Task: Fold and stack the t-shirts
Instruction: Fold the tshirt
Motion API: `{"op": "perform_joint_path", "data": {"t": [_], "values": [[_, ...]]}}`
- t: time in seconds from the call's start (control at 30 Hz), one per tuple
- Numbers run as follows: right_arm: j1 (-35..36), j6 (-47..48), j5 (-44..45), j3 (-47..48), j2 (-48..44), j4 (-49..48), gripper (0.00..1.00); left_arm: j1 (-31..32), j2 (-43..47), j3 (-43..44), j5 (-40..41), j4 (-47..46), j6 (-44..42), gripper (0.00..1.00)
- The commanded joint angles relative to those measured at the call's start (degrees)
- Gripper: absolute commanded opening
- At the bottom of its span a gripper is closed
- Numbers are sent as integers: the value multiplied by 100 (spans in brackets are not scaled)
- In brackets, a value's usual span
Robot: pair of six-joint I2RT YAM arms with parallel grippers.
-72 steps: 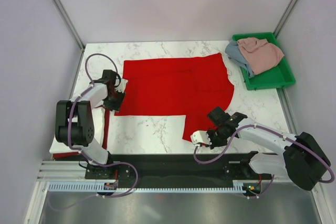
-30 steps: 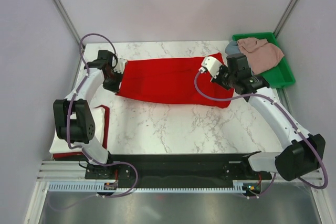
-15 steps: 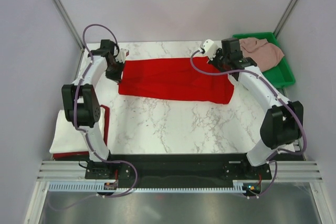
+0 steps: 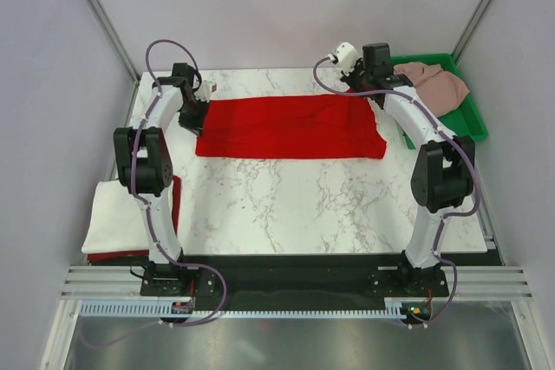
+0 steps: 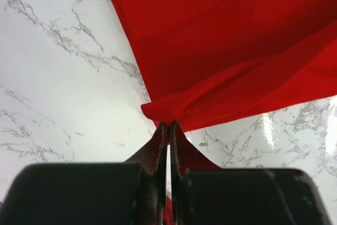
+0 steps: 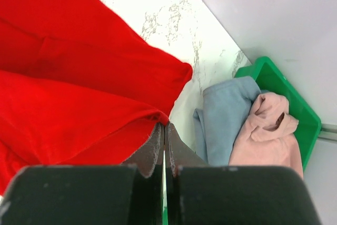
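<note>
Fold of large bright red cloth t-shirt, now a narrow band across the far part of the white marble table; 2.4 s earlier it lies spread wide, with both grippers at its near hem. Left gripper, pressed together on the band's left corner. Right gripper, likewise pinching the right corner, just beside the green plastic tray. The right arm hides the tray's left part from above. A white folded t-shirt lies at the near-left edge; the red strip beside it is unidentifiable. The tray holds a crumpled grey-blue t-shirt and, rightward, a pale pink t-shirt.
</note>
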State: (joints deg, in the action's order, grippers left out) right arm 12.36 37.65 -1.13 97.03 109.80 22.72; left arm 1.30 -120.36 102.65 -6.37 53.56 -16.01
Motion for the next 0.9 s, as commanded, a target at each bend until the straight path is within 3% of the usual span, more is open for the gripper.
{"op": "perform_joint_path", "data": {"t": [0.0, 0.2, 0.37, 0.47, 0.5, 0.53, 0.67, 0.8, 0.87], "values": [[-32, -126, 77, 473, 287, -241, 0, -25, -207, 361, -40, 49, 72, 2], [-23, -214, 77, 922, 920, -286, 0, -25, -559, 773, 110, 49, 72, 4], [-32, -258, 481, 967, 1070, -391, 0, -25, -577, 1064, 329, -21, 133, 22], [-84, -416, 648, 923, 1018, -505, 4, -25, -489, 1161, 618, -196, 203, 38], [-111, -503, 683, 879, 991, -540, 7, -33, -463, 1169, 776, -214, 221, 43], [-111, -574, 753, 870, 947, -567, 22, -25, -376, 1161, 865, -223, 247, 53], [-155, -969, 825, 756, 579, -646, 50, -7, 318, 661, 1042, -311, 282, 56], [-155, -1005, -155, 528, 384, -165, 53, 203, 917, -497, 690, -381, -164, 53], [-164, -926, -606, 457, 472, 100, 53, 239, 848, -623, 734, -399, -385, 49]]}}
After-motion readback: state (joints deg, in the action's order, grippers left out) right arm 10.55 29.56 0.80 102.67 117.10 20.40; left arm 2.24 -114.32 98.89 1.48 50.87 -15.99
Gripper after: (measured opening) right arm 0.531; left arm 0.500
